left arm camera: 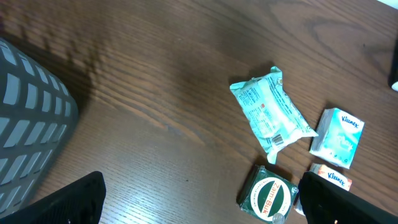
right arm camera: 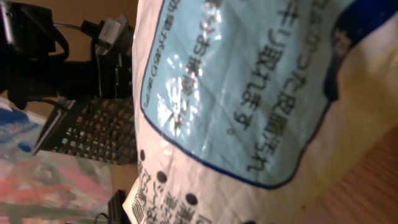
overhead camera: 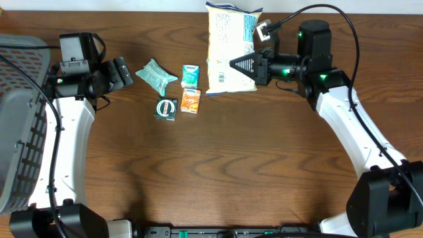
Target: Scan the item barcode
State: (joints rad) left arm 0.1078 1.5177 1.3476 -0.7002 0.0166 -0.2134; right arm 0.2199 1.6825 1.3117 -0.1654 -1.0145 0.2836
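My right fingers (overhead camera: 243, 65): pinched tight on the cleaning wipes pack edge
My left fingers (left arm camera: 68, 202): spread wide over the table (left arm camera: 155, 93), empty

- Left arm (overhead camera: 66, 132): white shells, black joints, a thin black cable (overhead camera: 51, 178) on its 9 o'clock side.
- Right arm (overhead camera: 350, 125): same white and black, green lights (overhead camera: 285, 71), a black cable loop (overhead camera: 344, 30) at 12 o'clock.
- Left gripper (overhead camera: 127, 71) and right gripper (overhead camera: 241, 66): black.

Dark wooden table (overhead camera: 231, 165), bearing toward its far edge a teal wipes pack (overhead camera: 156, 74), teal Kleenex pack (overhead camera: 190, 75), orange Kleenex pack (overhead camera: 190, 100) and green Zam-Buk box (overhead camera: 166, 108).
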